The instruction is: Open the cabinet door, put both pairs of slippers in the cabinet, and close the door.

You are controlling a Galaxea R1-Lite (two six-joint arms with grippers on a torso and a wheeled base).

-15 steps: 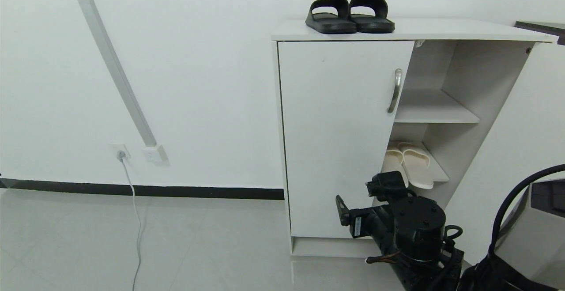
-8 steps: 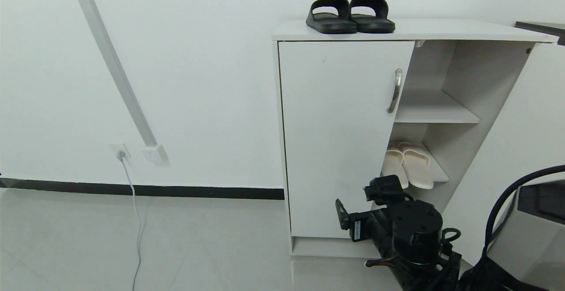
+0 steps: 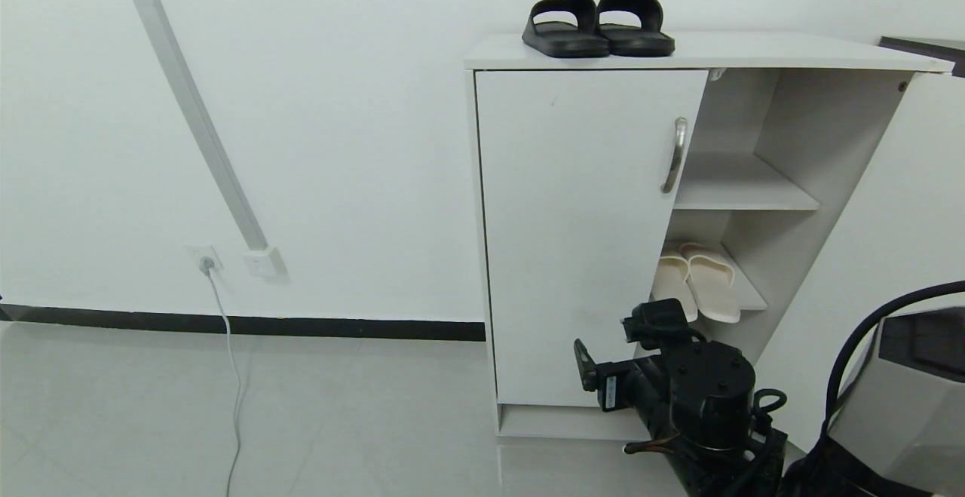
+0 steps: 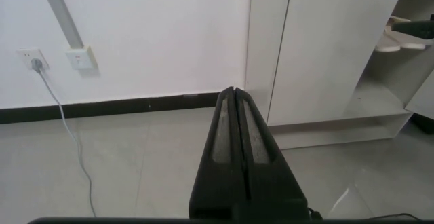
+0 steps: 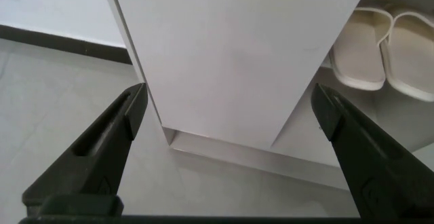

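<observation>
Head view: black pair, white pair (two)

black slippers: atop cabinet; white slippers: on lower shelf; right door: open

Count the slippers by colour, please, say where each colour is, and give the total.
Black slippers: 2, on top of the cabinet
Cream slippers: 2, inside the cabinet on a low shelf
Total: 4 slippers
</observation>
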